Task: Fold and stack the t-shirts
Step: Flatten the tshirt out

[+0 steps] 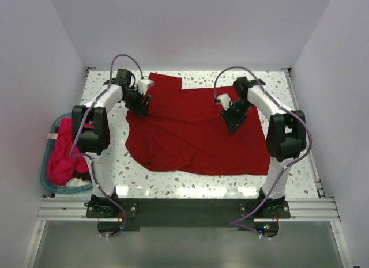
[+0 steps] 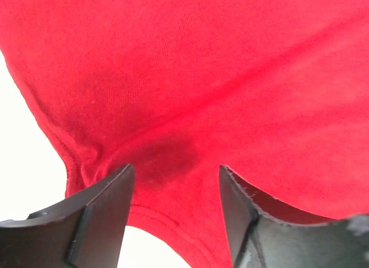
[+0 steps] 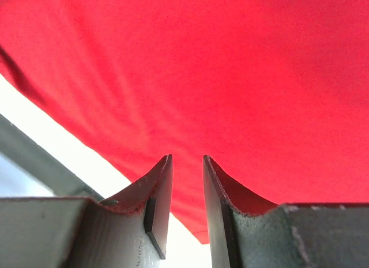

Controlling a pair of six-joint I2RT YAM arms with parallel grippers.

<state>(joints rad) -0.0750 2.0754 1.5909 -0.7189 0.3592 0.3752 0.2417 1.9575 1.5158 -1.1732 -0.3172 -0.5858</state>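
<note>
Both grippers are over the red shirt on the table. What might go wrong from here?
The shirt lies rumpled, with creases across its near left part; folding now may trap wrinkles.
The left gripper hangs open over bunched cloth at a seam and might pinch extra layers.
The right gripper sits over the shirt's right half, jaws narrowly apart; it may catch too little cloth and slip.

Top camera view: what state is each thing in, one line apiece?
crimson t-shirt: spread out on the table, wrinkled, not folded.
teal basket: upright, holding shirts.
pinkish-red t-shirts: bunched in the teal basket.
left fingers: wide open over the crimson cloth.
right fingers: slightly open, nothing between them.
</note>
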